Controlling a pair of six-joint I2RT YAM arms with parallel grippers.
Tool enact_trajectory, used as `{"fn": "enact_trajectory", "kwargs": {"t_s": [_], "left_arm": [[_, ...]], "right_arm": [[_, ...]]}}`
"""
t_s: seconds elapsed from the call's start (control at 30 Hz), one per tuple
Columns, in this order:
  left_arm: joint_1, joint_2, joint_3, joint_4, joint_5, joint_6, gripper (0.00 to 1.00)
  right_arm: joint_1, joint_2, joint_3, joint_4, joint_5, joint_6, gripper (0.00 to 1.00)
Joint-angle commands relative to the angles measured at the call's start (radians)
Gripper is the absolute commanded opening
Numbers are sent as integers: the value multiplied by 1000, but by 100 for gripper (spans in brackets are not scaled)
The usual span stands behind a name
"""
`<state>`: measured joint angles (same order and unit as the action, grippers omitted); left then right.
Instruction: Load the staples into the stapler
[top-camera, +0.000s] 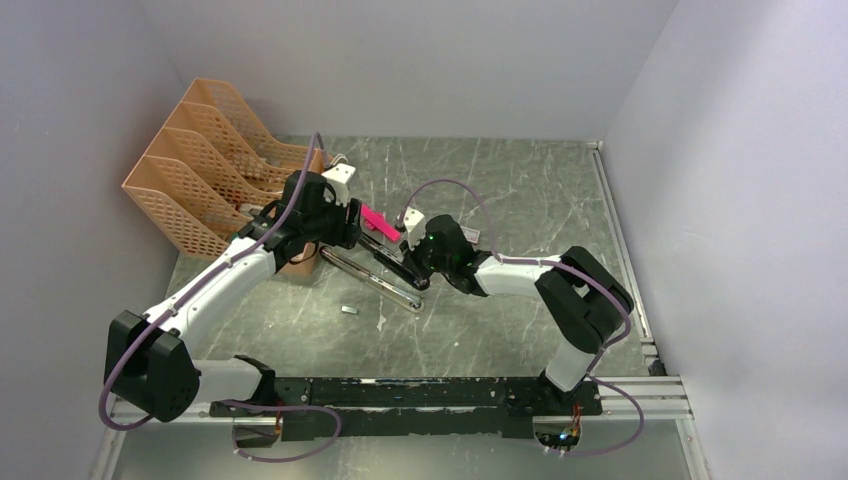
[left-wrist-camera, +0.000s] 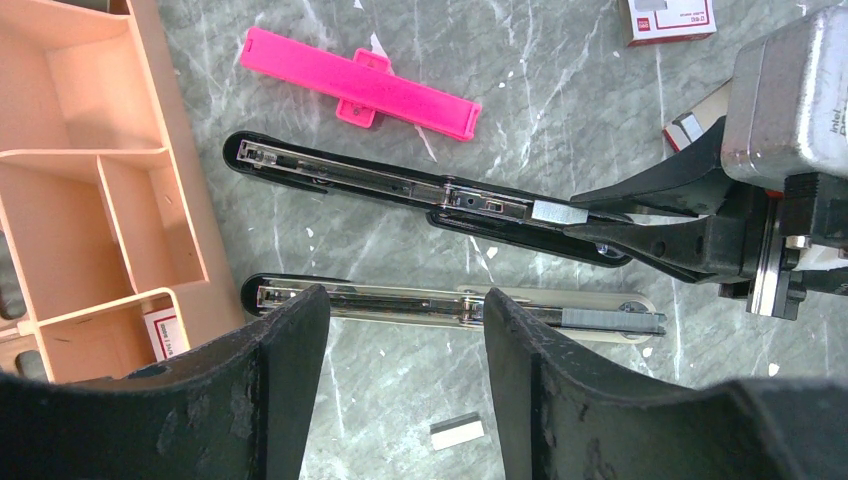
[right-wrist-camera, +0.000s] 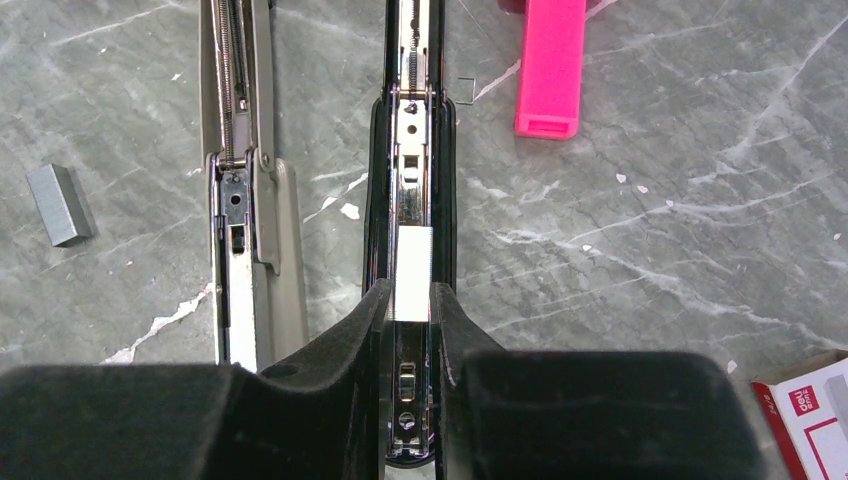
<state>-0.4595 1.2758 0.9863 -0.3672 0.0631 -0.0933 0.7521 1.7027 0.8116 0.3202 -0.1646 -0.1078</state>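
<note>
Grey marbled tabletop (top-camera: 520, 200), pale walls around. Black stapler (left-wrist-camera: 340, 172) lies open flat with its silver rail up, just beside a pink plastic piece (left-wrist-camera: 360, 83). Right gripper (right-wrist-camera: 411, 300) clenched on the staples strip (right-wrist-camera: 412, 270), which sits on that rail. Left gripper (left-wrist-camera: 403, 300) released, fingers empty, well above the table; a second, pale-bodied open stapler (left-wrist-camera: 560, 318) lying parallel. Loose staple block (left-wrist-camera: 457, 431) near it. White-and-red staple box (left-wrist-camera: 670, 18) beyond. Peach organiser tray (left-wrist-camera: 190, 200) alongside.

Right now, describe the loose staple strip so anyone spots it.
Find the orange file rack, then the open stapler beside it. On its near side lies a grey staple strip. Unlike the white strip in the right gripper, it lies untouched.
</note>
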Motion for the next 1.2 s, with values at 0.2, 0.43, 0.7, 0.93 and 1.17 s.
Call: {"fn": "enact_trajectory", "kwargs": {"t_s": [0.2, 0.43, 0.7, 0.93, 1.17], "left_arm": [[7, -19, -8, 26, -8, 3, 63], [7, -18, -7, 28, -7, 3, 63], [7, -23, -8, 27, -9, 0, 63], [7, -17, -8, 28, -6, 0, 63], [7, -18, -9, 28, -10, -1, 64]], "right_arm": [[16, 3, 18, -51, 17, 15, 0], [20, 5, 30, -85, 25, 16, 0], [23, 8, 50, -126, 38, 14, 0], [22, -9, 49, -142, 51, 23, 0], [23, -28, 55, -172, 55, 32, 0]]}}
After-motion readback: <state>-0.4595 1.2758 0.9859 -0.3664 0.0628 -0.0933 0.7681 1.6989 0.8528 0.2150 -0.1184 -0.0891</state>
